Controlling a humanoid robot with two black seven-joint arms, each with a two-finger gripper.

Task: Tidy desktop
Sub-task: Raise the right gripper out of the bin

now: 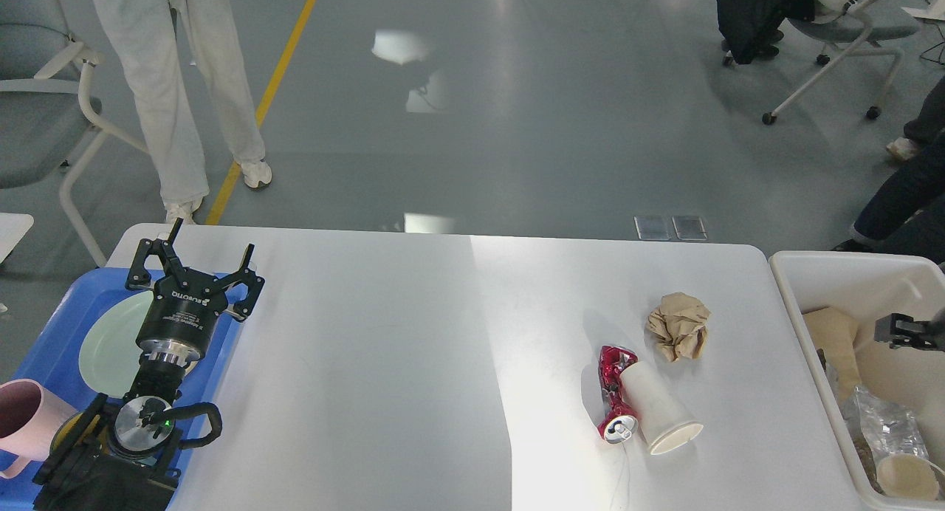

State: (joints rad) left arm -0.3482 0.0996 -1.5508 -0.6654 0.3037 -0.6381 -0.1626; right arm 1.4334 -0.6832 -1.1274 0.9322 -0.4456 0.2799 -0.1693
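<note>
Black left end effector (193, 258) spread wide, empty, above blue tray (52, 363)

Bright, uneven overhead light. Counter (413, 348) splits at midline: left half duller grey, right half washed near white (strongest glare beside the paper cup (661, 411)). Glossy floor (517, 112) mirrors ceiling lamps as pale patches. Shadows soft, short, falling left of objects. Focus sharp throughout; slight wide-angle bowing at frame edges
</note>
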